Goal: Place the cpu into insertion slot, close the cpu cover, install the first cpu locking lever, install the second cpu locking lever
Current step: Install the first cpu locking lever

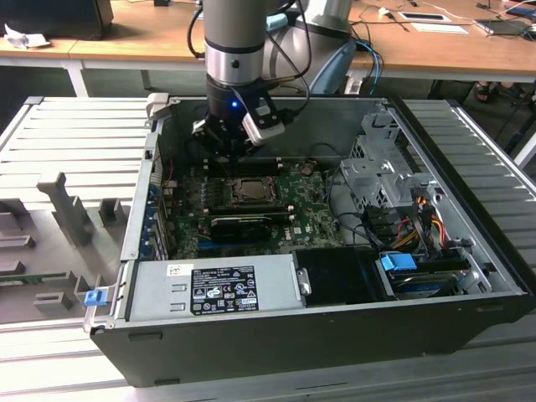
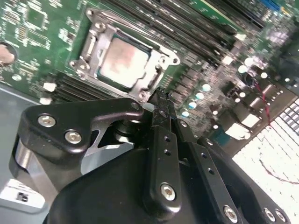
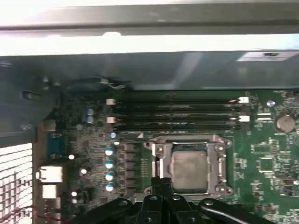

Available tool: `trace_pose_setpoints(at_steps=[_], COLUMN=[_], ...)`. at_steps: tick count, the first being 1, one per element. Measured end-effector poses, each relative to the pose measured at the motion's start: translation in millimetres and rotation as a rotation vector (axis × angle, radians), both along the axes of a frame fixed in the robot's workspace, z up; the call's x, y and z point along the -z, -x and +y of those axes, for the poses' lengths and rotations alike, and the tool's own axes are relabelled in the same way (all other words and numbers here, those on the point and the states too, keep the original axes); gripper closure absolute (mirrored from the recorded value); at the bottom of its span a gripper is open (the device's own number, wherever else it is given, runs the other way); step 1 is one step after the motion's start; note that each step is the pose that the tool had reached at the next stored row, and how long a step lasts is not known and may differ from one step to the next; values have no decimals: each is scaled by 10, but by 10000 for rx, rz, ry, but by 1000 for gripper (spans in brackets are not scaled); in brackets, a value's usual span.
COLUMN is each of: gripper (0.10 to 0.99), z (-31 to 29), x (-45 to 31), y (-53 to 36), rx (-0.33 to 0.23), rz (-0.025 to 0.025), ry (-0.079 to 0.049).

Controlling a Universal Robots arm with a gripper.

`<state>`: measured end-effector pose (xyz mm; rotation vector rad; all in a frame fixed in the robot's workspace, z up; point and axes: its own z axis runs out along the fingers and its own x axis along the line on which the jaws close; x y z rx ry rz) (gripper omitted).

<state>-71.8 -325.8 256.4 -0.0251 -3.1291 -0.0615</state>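
Dull metal of the cpu (image 3: 189, 169) is showing through the cpu cover (image 3: 222, 163) cut-out. We are judging it light, stiff, fragile, for edge-holding only, while the tool (image 3: 161, 181) is hovering pinched closed just beside the cover.

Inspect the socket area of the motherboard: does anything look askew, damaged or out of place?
Nothing stands out. The cpu lies flat and square inside the cut-out of the cpu cover, which is down around it. The tool, shut, is by the cover's edge.
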Motion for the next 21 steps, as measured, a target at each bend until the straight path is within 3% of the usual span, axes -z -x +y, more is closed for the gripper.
trace_pose_setpoints(at_steps=[5, 8, 15, 20, 21], gripper=[980, 980, 980, 980, 980], z=[35, 95, 284, 306, 337], x=[6, 16, 29, 30, 30], y=[271, 349, 435, 431, 425], rx=[-1, -1, 0, 1, 0], rz=[-18, -19, -19, -23, -22], ry=[0, 0, -1, 0, 2])
